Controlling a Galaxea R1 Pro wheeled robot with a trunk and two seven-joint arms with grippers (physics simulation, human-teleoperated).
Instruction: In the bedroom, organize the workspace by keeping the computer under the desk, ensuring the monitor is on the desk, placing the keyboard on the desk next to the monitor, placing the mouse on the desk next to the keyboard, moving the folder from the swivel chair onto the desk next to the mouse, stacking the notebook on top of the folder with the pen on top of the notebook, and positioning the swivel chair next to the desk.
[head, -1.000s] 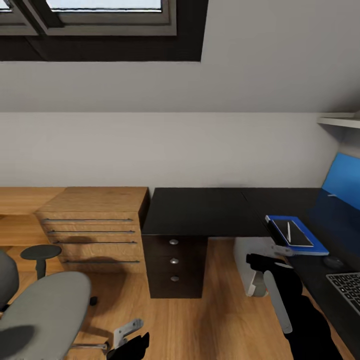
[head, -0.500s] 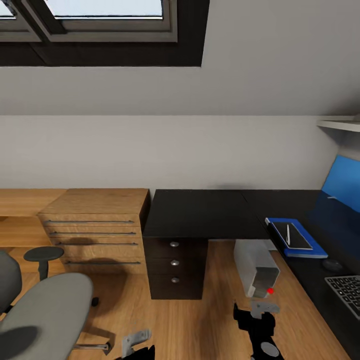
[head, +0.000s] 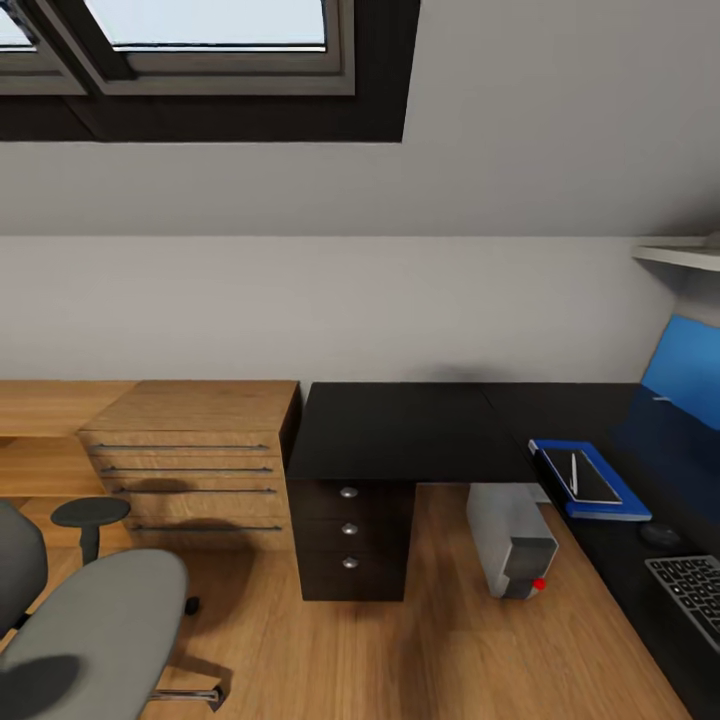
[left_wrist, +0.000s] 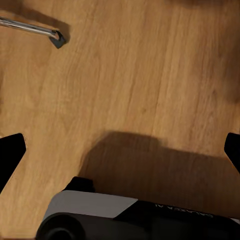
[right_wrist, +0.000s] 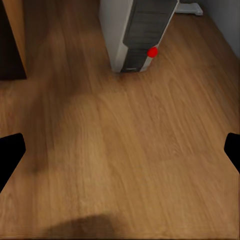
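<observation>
The black-topped desk (head: 400, 430) runs along the wall and turns down the right side. On it, the blue folder (head: 604, 500) carries the dark notebook (head: 585, 476) with the pen (head: 574, 472) on top. Nearer than them lie the mouse (head: 660, 533) and the keyboard (head: 690, 590), under the blue-lit monitor (head: 685, 370). The computer (head: 510, 540) (right_wrist: 135, 35) stands on the floor under the desk. The swivel chair (head: 90, 630) is at the lower left, away from the desk. My left gripper (left_wrist: 120, 155) hangs open over bare floor near a chrome chair leg (left_wrist: 30, 27). My right gripper (right_wrist: 120, 155) hangs open over floor short of the computer.
A low oak drawer unit (head: 190, 450) adjoins the desk's left end, and dark drawers (head: 348, 530) sit under the desk. A skylight (head: 200, 40) is set in the sloped wall and a white shelf (head: 680, 255) is mounted at the right. Wood floor (head: 400, 650) lies between chair and desk.
Both arms have dropped out of the head view; the right one had been raised beside the folder. The computer now shows unobstructed. The camera has tilted up slightly.
</observation>
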